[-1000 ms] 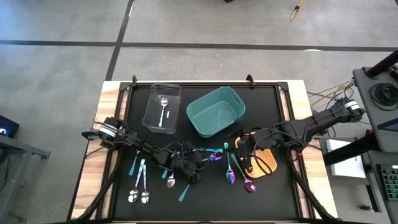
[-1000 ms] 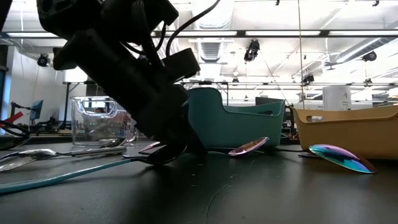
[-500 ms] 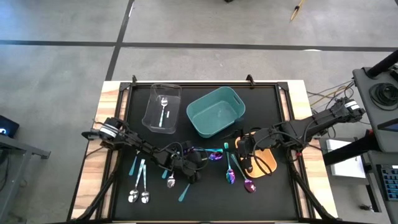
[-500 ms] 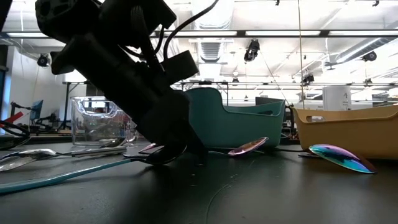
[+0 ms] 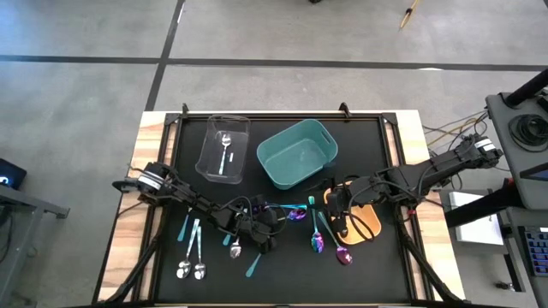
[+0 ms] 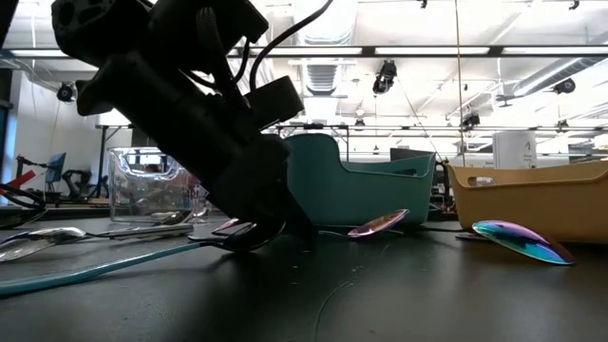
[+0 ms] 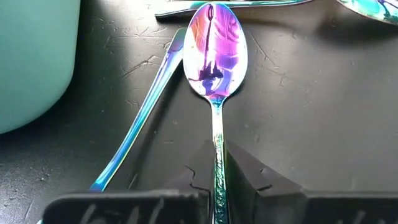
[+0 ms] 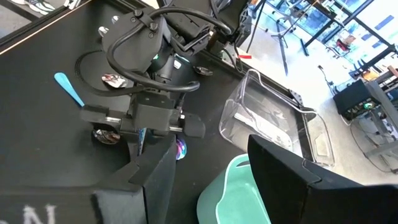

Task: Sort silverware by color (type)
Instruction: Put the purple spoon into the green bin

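Left gripper: I have the left gripper point(image 5: 272, 233) low on the mat near the table's middle, its fingers point(image 7: 245, 171) pinched on the handle of an iridescent purple spoon point(image 7: 216, 53), the bowl pointing ahead of the jaws. I grip near the handle end so the bowl stays clear for the drop.
Spoon's place: it lies on the black mat point(image 5: 377, 265), just near of the teal bin point(image 5: 297, 152), with a second iridescent handle point(image 7: 146, 115) beside it, its end touching the held one's bowl.
Right gripper: spread wide, waiting over the orange bin point(image 5: 366, 224) on the right.
Other silverware: one silver spoon point(image 5: 224, 152) already sits in the clear bin point(image 5: 223, 147); more silver spoons point(image 5: 192, 257) lie on the near left.
Change: a moment ago the left jaws were partly open around the handle; now they have closed. The arms have barely shifted.
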### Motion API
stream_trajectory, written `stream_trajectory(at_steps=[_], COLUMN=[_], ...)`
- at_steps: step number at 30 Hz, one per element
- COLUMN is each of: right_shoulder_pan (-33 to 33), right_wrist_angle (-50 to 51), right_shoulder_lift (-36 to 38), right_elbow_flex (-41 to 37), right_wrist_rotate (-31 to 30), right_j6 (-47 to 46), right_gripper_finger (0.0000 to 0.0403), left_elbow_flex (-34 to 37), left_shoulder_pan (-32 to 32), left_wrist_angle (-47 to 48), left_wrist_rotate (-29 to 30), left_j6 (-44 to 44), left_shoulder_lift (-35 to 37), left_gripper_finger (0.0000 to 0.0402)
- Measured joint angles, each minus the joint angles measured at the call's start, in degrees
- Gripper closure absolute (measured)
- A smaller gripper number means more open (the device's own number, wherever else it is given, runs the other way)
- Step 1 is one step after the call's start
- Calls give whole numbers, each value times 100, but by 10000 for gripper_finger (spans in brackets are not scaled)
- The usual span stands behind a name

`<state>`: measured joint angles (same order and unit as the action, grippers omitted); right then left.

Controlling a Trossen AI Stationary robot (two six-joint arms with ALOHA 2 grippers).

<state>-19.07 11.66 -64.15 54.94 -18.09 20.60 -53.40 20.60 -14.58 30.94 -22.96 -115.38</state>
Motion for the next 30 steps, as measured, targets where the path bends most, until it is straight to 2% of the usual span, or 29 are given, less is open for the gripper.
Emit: stream_trajectory(at_steps=[8,15,22,25,30], right_shoulder_pan=[0,0,-2,-2,-2], right_wrist_angle=[7,17,39,43,271], right_shoulder_lift=[1,1,1,1,50], right_elbow_flex=[0,0,0,0,0], right_wrist_rotate=[0,0,0,2,2], right_j6=[-2,-33,-46,-46,-104], right_gripper_finger=[211,211,211,211,211], left_elbow_flex=[4,2,0,0,-5], left_shoulder_pan=[90,116,77,-20,-386], left_wrist_angle=[235,450,1305,1586,1477], left_wrist_rotate=[-46,113,313,587,717], left_j6=[225,424,719,920,1384], left_shoulder_lift=[317,905,1950,2423,2950], left_gripper_finger=[398,399,399,399,399])
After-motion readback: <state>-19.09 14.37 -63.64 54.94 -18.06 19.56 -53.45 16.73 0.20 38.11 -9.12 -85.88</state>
